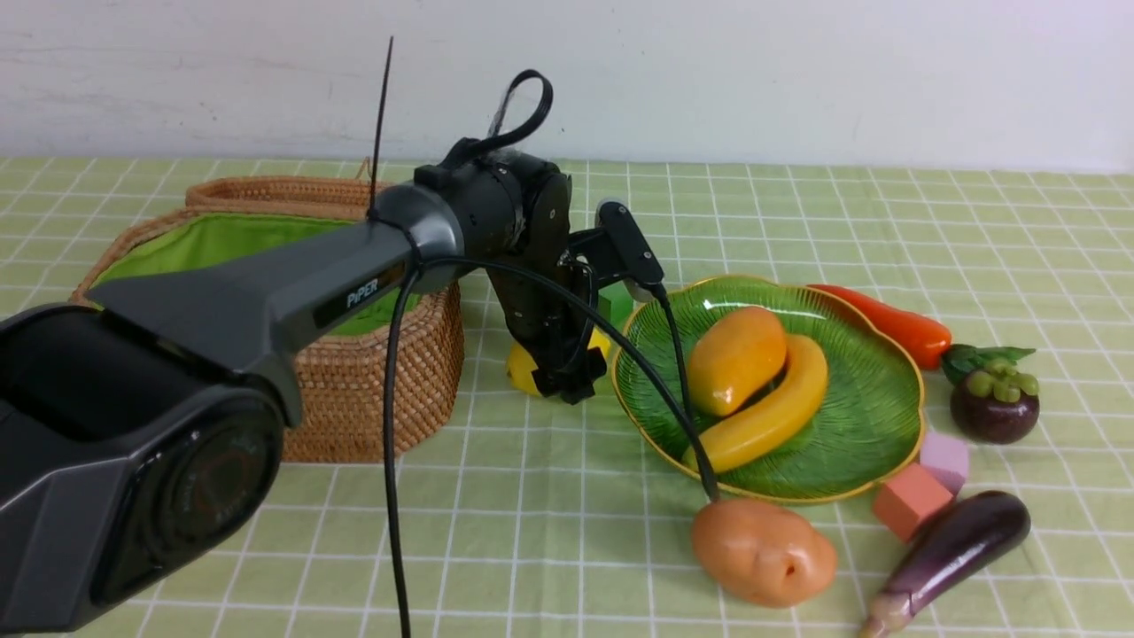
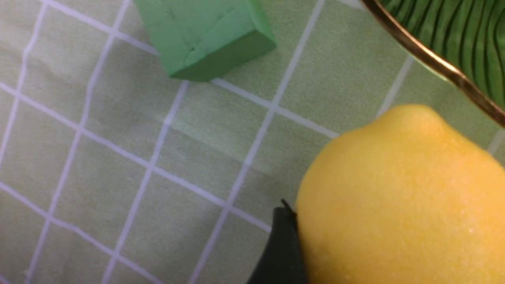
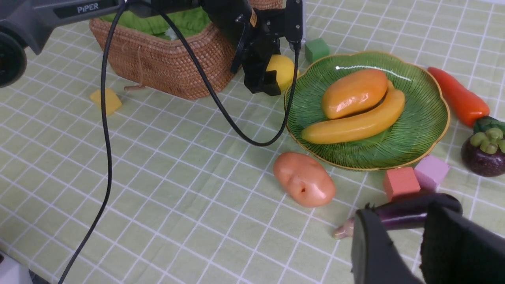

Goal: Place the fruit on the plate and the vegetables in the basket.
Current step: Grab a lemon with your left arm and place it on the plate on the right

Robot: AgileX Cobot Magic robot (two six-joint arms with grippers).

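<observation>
Nearest the front camera looms the left arm's dark housing, filling the seven-o'clock corner. Its black cable droops across the plate's eight-o'clock rim.

The left gripper points down at the lemon, jaws spread. The left wrist view shows one fingertip touching the lemon's side, with the other out of frame. The lemon sits on the checked cloth just off the plate's nine o'clock, and a green block lies at ten.

On the plate the mango leans against the banana. Around the plate:
- the pepper at one o'clock
- the mangosteen at three
- a pink block and an orange block at four
- the eggplant at five
- the potato at six

The basket stands past the lemon at nine. The arm hides much of it, and only green lining shows.

Only the right wrist view shows the right gripper, fingers parted and holding nothing, high above the table. That view alone also catches a yellow block beside the basket.
</observation>
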